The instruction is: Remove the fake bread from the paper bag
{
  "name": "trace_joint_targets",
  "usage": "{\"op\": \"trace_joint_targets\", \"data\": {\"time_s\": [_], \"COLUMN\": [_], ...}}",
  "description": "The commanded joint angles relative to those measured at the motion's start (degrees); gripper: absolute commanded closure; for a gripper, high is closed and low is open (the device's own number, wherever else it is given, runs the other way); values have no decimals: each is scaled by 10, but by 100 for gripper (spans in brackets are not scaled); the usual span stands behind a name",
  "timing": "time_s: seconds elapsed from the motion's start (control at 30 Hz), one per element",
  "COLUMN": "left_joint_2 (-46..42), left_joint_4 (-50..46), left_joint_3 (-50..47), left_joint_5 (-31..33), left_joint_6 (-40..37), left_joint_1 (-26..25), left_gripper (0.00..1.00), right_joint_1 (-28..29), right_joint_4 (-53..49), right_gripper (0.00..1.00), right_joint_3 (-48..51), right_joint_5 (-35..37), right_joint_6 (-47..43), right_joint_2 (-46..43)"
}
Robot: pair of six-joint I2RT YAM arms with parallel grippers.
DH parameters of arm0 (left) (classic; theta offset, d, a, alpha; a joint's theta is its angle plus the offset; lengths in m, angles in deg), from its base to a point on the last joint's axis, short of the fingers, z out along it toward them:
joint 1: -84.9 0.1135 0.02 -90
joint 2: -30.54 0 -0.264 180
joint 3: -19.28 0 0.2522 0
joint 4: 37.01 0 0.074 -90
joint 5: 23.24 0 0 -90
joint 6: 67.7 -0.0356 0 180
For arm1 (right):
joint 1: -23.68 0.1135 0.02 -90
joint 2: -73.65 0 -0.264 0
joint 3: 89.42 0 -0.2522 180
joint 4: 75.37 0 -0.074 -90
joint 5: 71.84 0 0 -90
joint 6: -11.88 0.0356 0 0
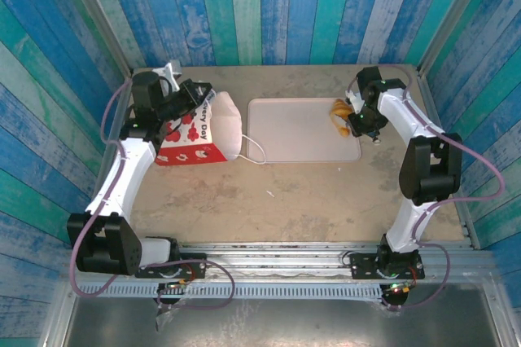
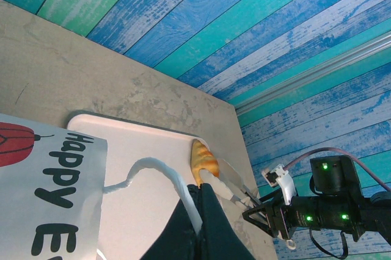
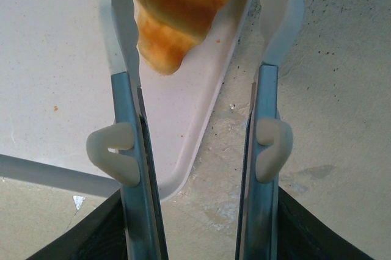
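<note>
- R gripper (image 1: 352, 123): fingers (image 3: 122, 40) about half apart, one each side of a croissant (image 3: 183, 3) from the fake bread, not yet closed on it.
- Croissant: golden-brown w/ darker stripes. In the right wrist view its pointed tip faces back toward the cam.
- It sits at the right edge of the tray (image 1: 301, 131), nr the far-right corner. Can't tell if it rests on the tray or hangs just above.
- L gripper (image 1: 195, 103): jaws fully closed, at the far top edge of the paper bag (image 1: 195, 139).
- String handle (image 2: 146, 165): white. In the left wrist view it runs from the bag up to the L gripper's dark fingers. Can't tell if it's pinched.
- Paper bag: lies on its side on the table (image 1: 269, 192), far-left area. Red part w/ white print faces left/near, white top faces the tray, just beside the tray's left edge.
- Black lettering "Happy" reads on the bag's white side in the left wrist view.
- 2nd handle loop (image 1: 255, 151): lies by the tray's near-left corner.
- Tray: flat, pale, rounded corners, mid-far table, between the 2 grippers.
- Walls (image 1: 269, 5): blue & teal planks.
</note>
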Motion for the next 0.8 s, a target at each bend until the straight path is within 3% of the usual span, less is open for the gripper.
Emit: {"op": "trace_joint_targets", "data": {"time_s": [0.0,0.77], "left_joint_2": [-11,-14], "left_joint_4": [9,2], "left_joint_3": [6,6], "left_joint_5": [-10,-7], "left_joint_6": [-7,-11], "left_joint_1": [-2,-3], "left_gripper": [98,98], "right_joint_1": [-5,-7], "right_joint_4": [-12,2], "right_gripper": [47,44], "right_joint_3": [-7,23], "right_joint_5": [11,-18], "right_joint_6": [-6,11], "right_joint_2": [-14,-72]}}
